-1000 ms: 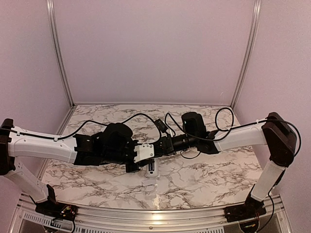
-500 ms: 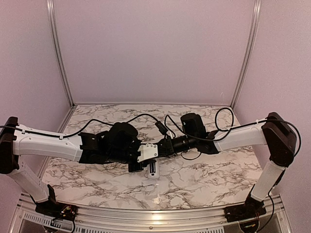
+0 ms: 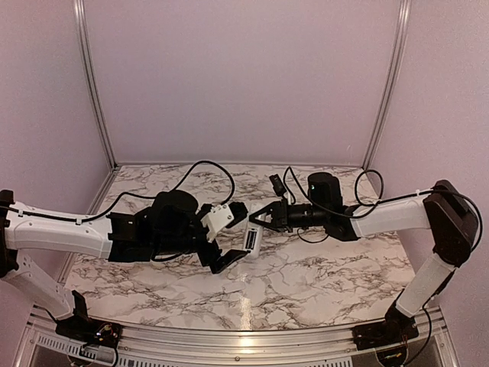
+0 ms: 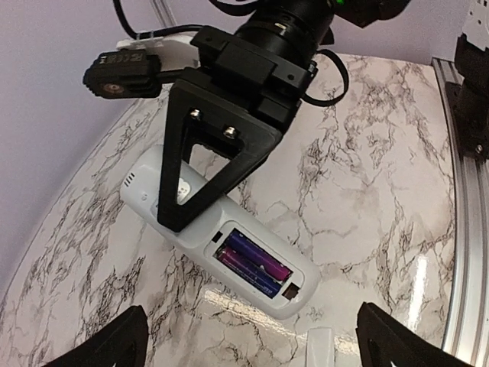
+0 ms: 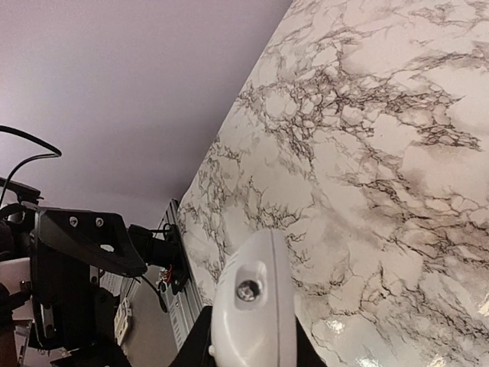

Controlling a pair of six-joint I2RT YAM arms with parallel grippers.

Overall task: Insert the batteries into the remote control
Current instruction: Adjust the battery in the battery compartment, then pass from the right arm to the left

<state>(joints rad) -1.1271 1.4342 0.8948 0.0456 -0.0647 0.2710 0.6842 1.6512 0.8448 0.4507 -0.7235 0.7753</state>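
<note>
One remote (image 4: 200,243) in right end effector (image 3: 257,223)

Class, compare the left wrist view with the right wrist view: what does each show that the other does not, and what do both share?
Only the left wrist view: the open compartment with two batteries side by side, and the right gripper clamping the remote control near its other end. Only the right wrist view: the remote's rounded end face with a small round fitting, and the left arm at the left. Both: the remote and the marble table.
</note>
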